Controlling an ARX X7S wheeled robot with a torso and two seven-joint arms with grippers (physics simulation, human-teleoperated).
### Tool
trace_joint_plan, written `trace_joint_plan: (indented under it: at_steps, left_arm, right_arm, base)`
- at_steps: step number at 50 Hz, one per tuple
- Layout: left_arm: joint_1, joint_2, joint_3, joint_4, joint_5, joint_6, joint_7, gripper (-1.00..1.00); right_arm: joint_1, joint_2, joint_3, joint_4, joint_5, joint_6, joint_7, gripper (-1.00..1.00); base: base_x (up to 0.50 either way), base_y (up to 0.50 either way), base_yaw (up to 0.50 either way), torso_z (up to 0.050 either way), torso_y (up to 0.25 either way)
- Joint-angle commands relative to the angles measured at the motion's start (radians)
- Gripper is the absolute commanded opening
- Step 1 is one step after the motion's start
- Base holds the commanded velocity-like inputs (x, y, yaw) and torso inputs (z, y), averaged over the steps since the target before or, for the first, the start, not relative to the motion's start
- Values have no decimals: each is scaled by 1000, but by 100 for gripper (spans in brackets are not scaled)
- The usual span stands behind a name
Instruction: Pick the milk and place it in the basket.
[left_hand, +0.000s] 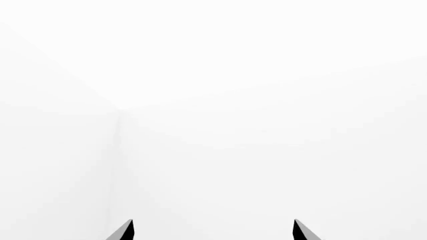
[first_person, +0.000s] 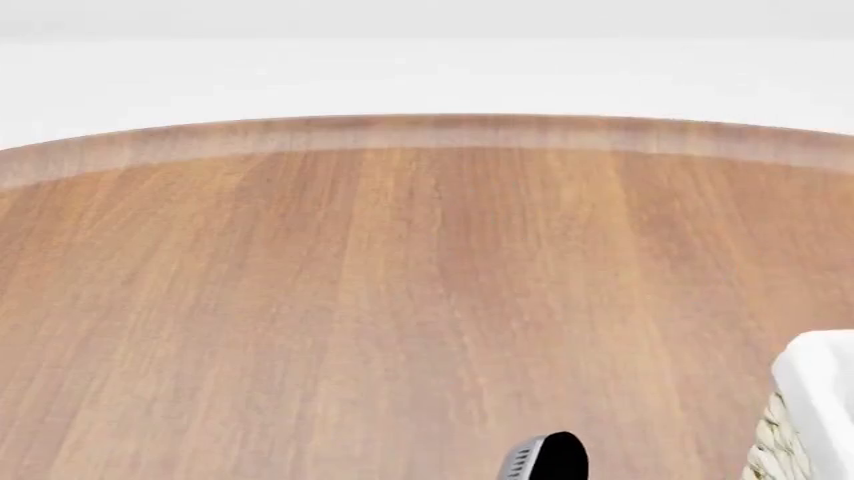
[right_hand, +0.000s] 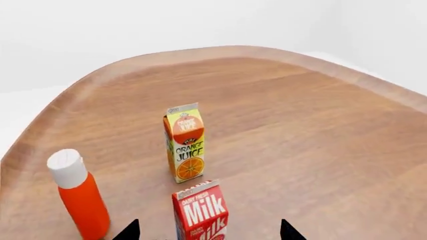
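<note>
A: Wooden table (right_hand: 300, 130), white walls. Where's the milk (right_hand: 200, 212)?
B: Upright just before the orange juice carton (right_hand: 184, 142), between the right gripper (right_hand: 210, 232) tips, spread wide, not touching.
A: Left gripper (left_hand: 213, 231)?
B: Wide too, empty.

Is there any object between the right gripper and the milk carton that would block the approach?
Nothing visible does. In the right wrist view, the milk stands upright directly ahead of the open right gripper, between its fingertips' line. The orange juice carton stands behind the milk, and the red bottle stands off to one side.
</note>
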Motion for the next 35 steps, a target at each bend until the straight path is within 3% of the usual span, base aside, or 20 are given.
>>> trace_joint_plan:
  at_steps: [1, 14, 35]
  left_arm:
    - [-5, 15, 4, -8, 33, 9, 14, 100]
    - [-13, 6, 38, -18, 49, 25, 6, 100]
    - [-34, 11, 53, -16, 46, 18, 11, 100]
  right_arm:
    - [31, -59, -80, 137, -129, -78, -18, 100]
    - [55, -88, -179, 234, -211, -153, -27, 100]
    - [54, -82, -185, 226, -208, -157, -20, 100]
  base:
    - [0, 0, 0, 0, 0]
    - [0, 0, 0, 0, 0]
    - [0, 0, 0, 0, 0]
